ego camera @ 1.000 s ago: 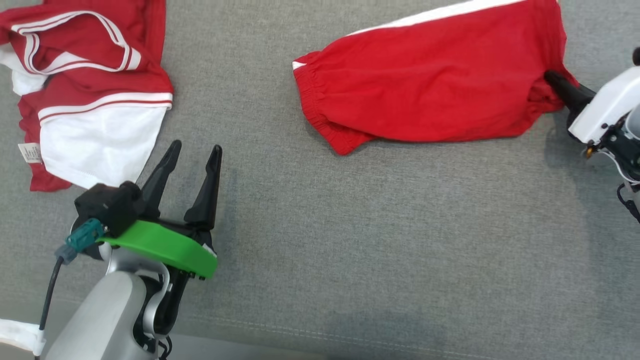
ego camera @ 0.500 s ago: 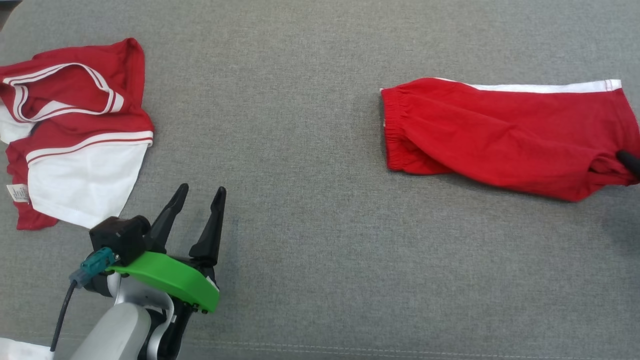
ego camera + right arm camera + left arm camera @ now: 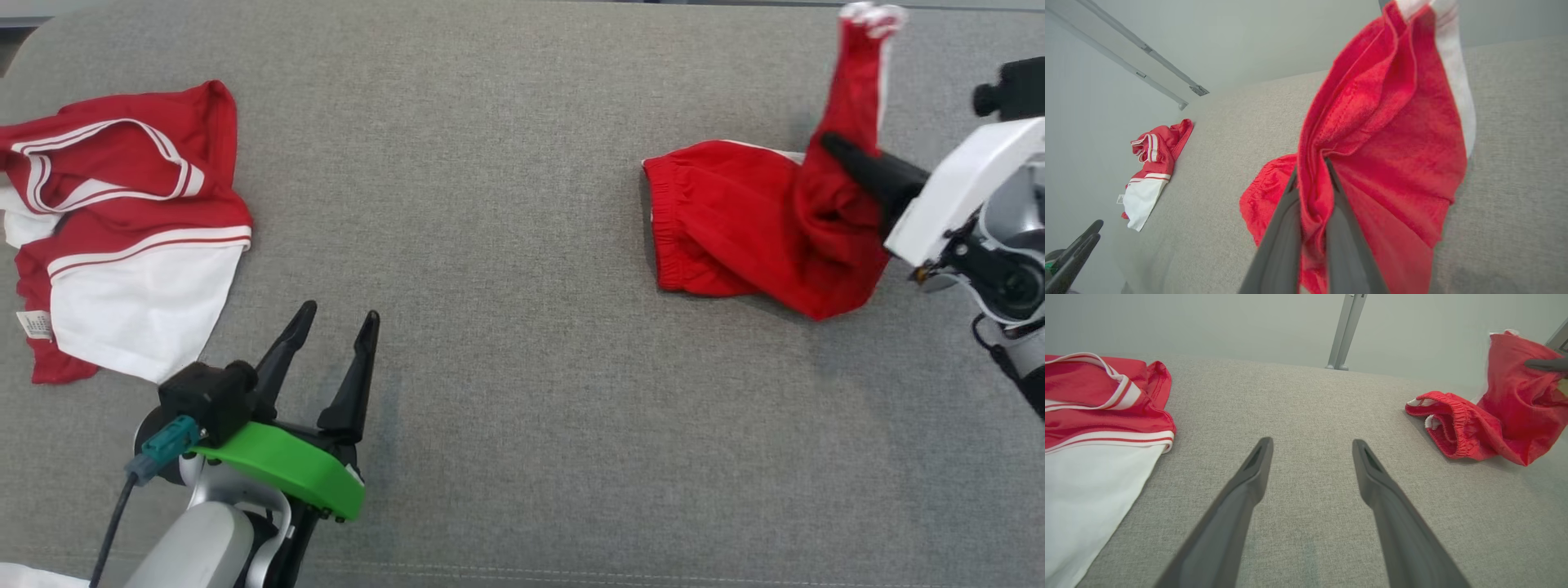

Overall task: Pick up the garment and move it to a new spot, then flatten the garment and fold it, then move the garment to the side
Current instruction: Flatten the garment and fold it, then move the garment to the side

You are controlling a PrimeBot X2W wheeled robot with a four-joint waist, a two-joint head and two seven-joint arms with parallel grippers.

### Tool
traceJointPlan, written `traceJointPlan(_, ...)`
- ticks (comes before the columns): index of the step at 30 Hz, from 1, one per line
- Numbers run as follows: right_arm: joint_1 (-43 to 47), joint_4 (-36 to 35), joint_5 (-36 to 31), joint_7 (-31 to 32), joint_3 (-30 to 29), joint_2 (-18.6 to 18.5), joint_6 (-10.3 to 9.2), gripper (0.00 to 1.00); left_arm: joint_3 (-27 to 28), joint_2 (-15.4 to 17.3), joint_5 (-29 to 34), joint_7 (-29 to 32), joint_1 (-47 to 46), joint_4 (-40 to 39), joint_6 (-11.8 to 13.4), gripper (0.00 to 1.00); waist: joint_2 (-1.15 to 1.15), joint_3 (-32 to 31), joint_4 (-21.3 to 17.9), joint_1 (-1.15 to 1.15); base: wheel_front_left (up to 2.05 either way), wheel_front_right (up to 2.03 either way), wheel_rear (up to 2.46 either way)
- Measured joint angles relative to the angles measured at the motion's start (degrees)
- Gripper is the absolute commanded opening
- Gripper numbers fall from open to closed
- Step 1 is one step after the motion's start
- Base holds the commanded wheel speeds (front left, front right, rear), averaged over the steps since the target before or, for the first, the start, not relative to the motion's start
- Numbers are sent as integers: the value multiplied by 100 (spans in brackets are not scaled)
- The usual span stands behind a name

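The garment [image 3: 735, 220] is a pair of red shorts with a white side stripe, at the right of the grey padded surface [image 3: 522, 286]. Its elastic waistband rests on the surface and points left. My right gripper [image 3: 829, 145] is shut on the leg end and holds it off the surface, so a fold stands upright. In the right wrist view the red cloth [image 3: 1392, 143] is bunched between the closed fingers of the right gripper [image 3: 1311, 165]. My left gripper [image 3: 339, 312] stands open at the lower left with nothing in it; the left wrist view has the left gripper [image 3: 1310, 443] over bare fabric, the shorts [image 3: 1494, 416] far right.
A crumpled red and white jersey [image 3: 139, 212] lies at the left edge, just left of my left gripper; it is also in the left wrist view as the jersey [image 3: 1094, 408]. A stitched seam [image 3: 653, 576] runs along the near edge of the surface.
The head camera has shifted. My right gripper has raised the leg end of the shorts and carried it toward the waistband, so the flat shorts now bunch up. The left gripper stays open.
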Motion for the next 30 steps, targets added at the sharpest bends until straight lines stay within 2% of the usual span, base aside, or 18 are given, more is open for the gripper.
traceJointPlan(5,-3,-74,-344,311,548,197,0,0,-210,-188,7,2,-2,-26,-2,100,0,16,152,0,0,0,0)
traceJointPlan(10,-2,-47,-482,374,721,324,-53,0,-223,-210,9,2,-4,-5,-2,100,0,47,321,0,0,0,0)
traceJointPlan(11,-2,-40,-517,393,756,371,-67,32,-208,-218,8,1,-4,1,-2,100,0,55,364,0,0,0,0)
traceJointPlan(12,-2,-40,-569,390,792,424,-75,95,-185,-223,7,-1,-4,7,-2,100,0,64,404,0,0,0,0)
traceJointPlan(13,-9,-45,-646,385,836,495,-105,100,-157,-229,7,-21,-3,15,-2,100,0,72,439,0,0,0,0)
traceJointPlan(17,-12,-160,-790,446,1158,731,-73,100,-133,-238,-4,-49,-2,62,-2,100,0,106,497,0,0,0,0)
traceJointPlan(21,-27,-399,-1063,285,1210,666,-54,100,-65,-243,-9,-70,1,174,-2,100,0,78,457,0,0,0,0)
traceJointPlan(25,-19,-913,-1159,97,1194,458,-53,100,82,-175,-25,-108,25,181,0,100,0,1,313,0,0,0,0)
traceJointPlan(28,120,-1025,-1144,-43,983,276,-60,100,186,-126,-49,-146,132,172,32,100,0,-37,189,0,0,0,0)
traceJointPlan(30,364,-977,-1043,-146,748,97,-232,100,172,-124,-49,-146,170,163,32,100,0,-61,100,0,0,0,0)
